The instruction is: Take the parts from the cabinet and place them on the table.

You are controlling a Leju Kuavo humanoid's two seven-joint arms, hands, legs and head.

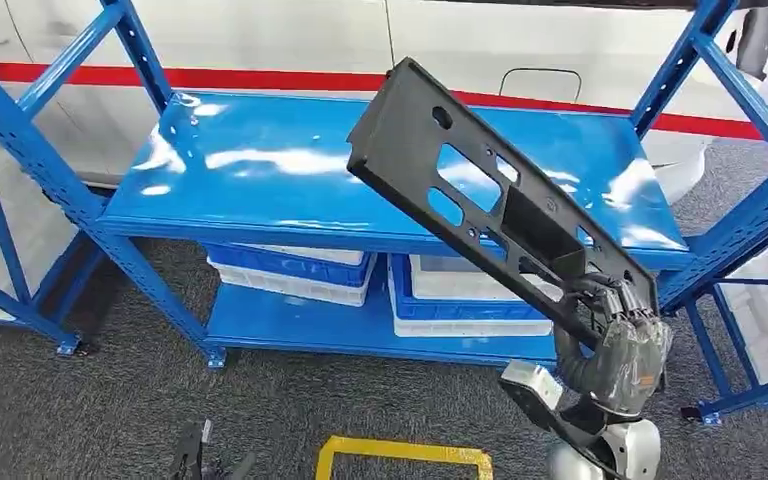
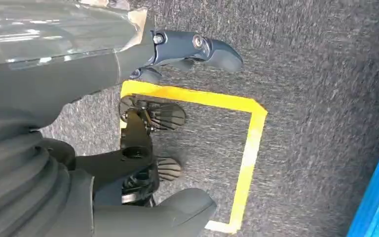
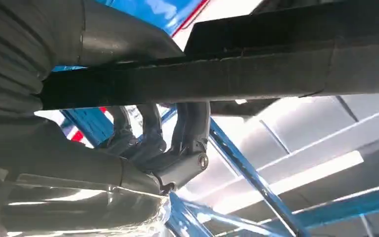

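A long black panel part (image 1: 480,190) with several cut-outs is held up tilted in front of the blue rack's upper shelf (image 1: 260,160), its upper end pointing up-left. My right hand (image 1: 620,335) grips its lower end at the right of the head view. Close up in the right wrist view, the fingers (image 3: 177,133) wrap around the edge of the black part (image 3: 227,74). My left hand (image 2: 187,52) hangs low over the grey carpet, holding nothing, with its fingers apart.
The blue rack's lower shelf holds blue and white bins (image 1: 460,295). Blue rack posts (image 1: 30,170) stand left and right. A yellow taped rectangle (image 1: 400,455) marks the carpet in front. A white vehicle with a red stripe (image 1: 260,78) lies behind.
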